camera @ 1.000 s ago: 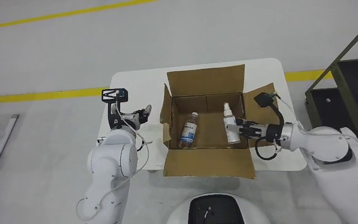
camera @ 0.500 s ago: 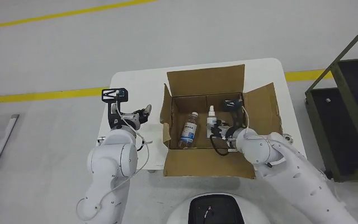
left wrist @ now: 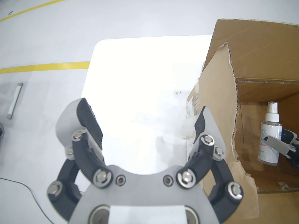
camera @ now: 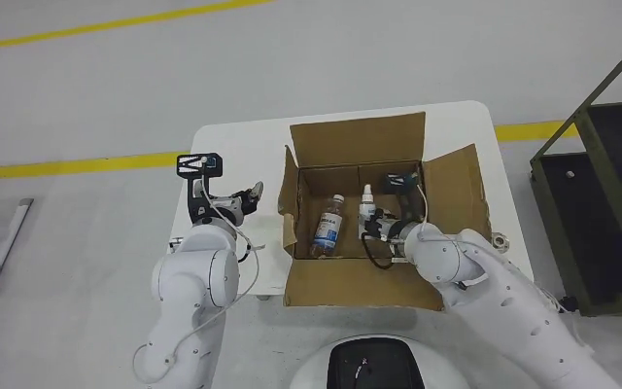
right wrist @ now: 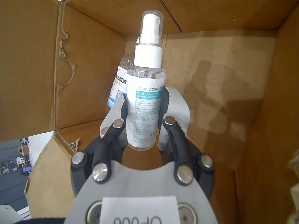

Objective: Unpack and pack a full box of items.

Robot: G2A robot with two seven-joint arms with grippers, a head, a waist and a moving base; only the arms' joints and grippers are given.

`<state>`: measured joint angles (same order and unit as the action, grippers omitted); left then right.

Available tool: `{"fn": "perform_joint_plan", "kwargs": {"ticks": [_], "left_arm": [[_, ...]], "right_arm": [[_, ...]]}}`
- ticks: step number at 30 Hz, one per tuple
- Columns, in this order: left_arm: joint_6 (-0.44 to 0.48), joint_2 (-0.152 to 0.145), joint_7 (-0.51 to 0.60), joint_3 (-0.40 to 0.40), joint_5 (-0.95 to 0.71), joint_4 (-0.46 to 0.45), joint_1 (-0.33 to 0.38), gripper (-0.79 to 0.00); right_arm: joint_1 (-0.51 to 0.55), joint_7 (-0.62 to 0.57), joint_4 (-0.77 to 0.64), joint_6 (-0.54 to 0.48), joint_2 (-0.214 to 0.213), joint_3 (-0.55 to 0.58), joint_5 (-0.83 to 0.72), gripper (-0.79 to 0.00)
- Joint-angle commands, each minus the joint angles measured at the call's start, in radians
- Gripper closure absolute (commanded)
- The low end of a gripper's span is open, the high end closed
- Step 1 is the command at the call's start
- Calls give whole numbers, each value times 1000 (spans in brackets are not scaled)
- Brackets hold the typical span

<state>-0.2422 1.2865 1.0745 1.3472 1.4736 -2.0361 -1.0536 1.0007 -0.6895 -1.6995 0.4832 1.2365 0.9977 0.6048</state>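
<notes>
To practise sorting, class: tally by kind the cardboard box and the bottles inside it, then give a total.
spray bottle: 1
blue-labelled bottle: 1
cardboard box: 1
Total: 3

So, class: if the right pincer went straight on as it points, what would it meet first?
Probably the blue-labelled bottle lying just behind the spray bottle the right pincer holds; depth is unclear.
</notes>
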Motion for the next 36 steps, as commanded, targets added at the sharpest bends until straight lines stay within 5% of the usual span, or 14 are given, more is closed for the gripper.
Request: {"fn": "perform_joint_plan", "kwargs": {"ticks": [1,14,23,24,28,33,36], "left_arm": [[0,0,0,0,0,0,0,-785],[0,0,0,0,0,0,0,-785],[0,0,0,0,0,0,0,-785],[0,0,0,0,0,0,0,-785],[0,0,0,0,0,0,0,-785],[0,0,0,0,0,0,0,-785],[0,0,0,0,0,0,0,-785]], "right_arm": [[8,6,-13,-4,0,-3,12,0],[-176,19,212,230,74,-112,-102,0],[-284,32,397,218,131,-207,-152,-6],[-292,35,409,211,136,-208,-166,-203],[-318,42,454,205,153,-227,-173,-388],[-338,41,483,201,167,-238,-174,-477],[-340,41,485,204,171,-234,-172,-409]]}}
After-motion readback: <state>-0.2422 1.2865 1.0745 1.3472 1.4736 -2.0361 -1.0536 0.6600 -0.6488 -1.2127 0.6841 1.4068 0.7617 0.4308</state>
